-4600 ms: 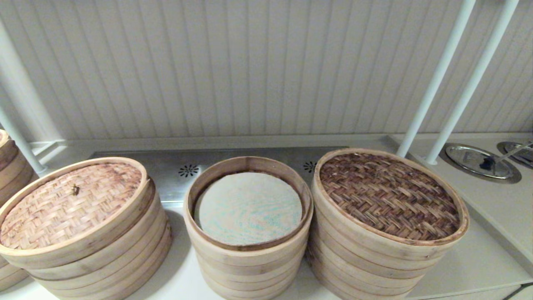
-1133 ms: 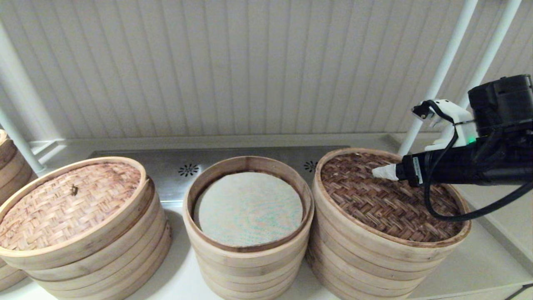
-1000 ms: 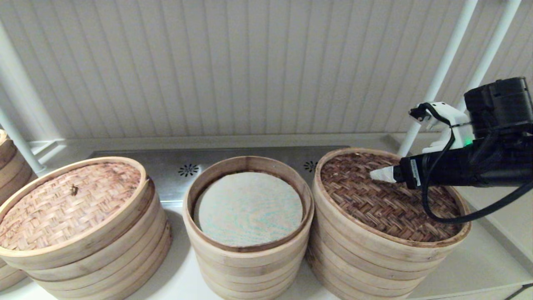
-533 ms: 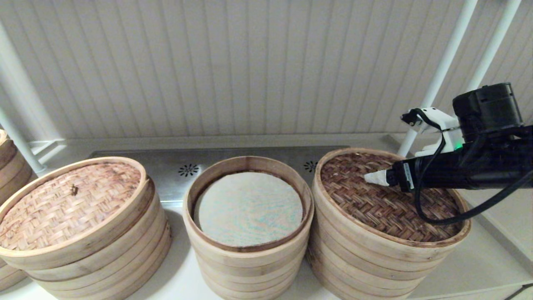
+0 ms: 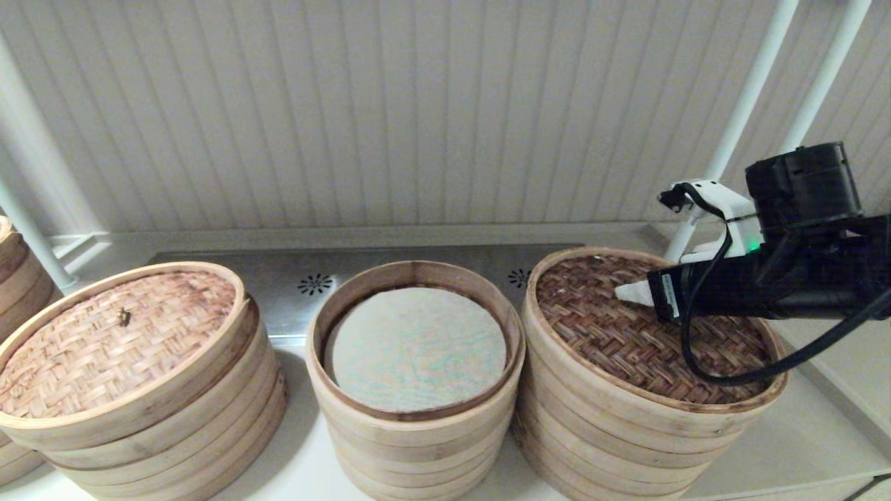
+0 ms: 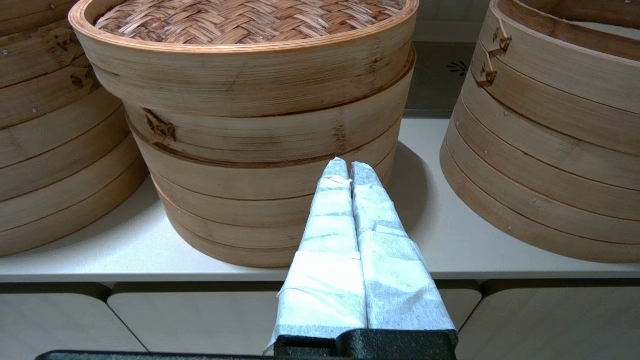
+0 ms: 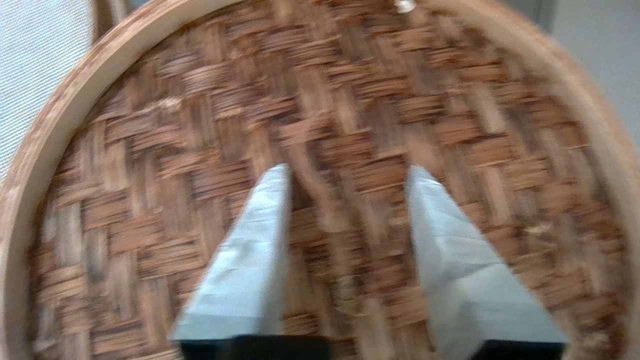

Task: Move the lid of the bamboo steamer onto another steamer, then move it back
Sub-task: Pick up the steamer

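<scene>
The bamboo steamer lid, dark herringbone weave in a pale rim band, sits on the right-hand stack. My right gripper hovers just above the far half of its top, open, with nothing between the white-wrapped fingers; the wrist view shows the weave of the lid under the right gripper. The other steamer stands in the middle, uncovered, its grey-green cloth liner showing. My left gripper is shut and parked low before the counter's front edge, facing the stack with the tan lid.
The tan-lidded stack stands at the left, with a further stack at the far left edge. Two white poles rise behind the right stack. A steel vent panel lies behind the steamers, below the panelled wall.
My right arm came in from the right and has crept leftward over the dark lid during the last second. The lid and the steamers have not moved.
</scene>
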### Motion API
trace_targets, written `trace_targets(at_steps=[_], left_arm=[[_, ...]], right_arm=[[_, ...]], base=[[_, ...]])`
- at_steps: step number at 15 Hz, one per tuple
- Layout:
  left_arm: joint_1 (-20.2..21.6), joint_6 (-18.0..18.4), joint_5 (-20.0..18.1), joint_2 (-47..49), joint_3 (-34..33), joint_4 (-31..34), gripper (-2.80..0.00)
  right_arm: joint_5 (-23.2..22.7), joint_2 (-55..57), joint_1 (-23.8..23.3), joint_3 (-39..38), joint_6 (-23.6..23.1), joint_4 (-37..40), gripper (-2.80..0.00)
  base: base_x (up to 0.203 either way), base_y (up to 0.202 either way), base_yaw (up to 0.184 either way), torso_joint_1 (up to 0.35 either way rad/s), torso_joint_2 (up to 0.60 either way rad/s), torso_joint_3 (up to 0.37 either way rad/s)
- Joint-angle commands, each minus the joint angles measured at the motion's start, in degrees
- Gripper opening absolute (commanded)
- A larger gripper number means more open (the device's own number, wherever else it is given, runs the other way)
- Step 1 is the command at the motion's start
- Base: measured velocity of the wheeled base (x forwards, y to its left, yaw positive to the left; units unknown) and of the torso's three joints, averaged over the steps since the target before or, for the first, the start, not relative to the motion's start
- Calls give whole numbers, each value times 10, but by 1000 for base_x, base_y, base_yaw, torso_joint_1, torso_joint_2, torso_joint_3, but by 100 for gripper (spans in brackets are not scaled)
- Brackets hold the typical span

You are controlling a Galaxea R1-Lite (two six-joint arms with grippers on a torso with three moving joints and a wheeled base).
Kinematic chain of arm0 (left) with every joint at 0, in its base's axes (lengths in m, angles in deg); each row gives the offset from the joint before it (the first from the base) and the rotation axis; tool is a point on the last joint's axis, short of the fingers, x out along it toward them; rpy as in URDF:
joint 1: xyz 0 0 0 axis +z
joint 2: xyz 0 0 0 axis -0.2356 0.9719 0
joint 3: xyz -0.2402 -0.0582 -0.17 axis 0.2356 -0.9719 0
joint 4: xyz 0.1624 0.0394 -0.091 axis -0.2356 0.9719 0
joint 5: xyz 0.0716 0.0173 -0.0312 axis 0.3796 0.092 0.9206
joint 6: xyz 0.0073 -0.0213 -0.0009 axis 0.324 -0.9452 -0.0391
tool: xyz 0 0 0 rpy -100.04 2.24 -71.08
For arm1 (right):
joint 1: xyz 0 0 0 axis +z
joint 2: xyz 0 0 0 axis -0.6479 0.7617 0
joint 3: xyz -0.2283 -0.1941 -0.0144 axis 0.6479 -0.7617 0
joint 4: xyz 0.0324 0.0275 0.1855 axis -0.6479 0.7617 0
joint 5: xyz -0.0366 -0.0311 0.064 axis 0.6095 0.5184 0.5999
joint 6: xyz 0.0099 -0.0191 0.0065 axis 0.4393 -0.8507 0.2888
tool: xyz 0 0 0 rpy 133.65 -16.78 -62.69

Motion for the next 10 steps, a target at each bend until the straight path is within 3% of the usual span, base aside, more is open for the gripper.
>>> trace_targets(at_steps=[1,10], left_arm=[[0,0,0,0,0,0,-280],[0,0,0,0,0,0,-280]], right_arm=[[0,-2,6,-5,0,-3,-280],[0,-8,5,-3,3,-14,-280]], base=[[0,0,0,0,0,0],[0,0,0,0,0,0]])
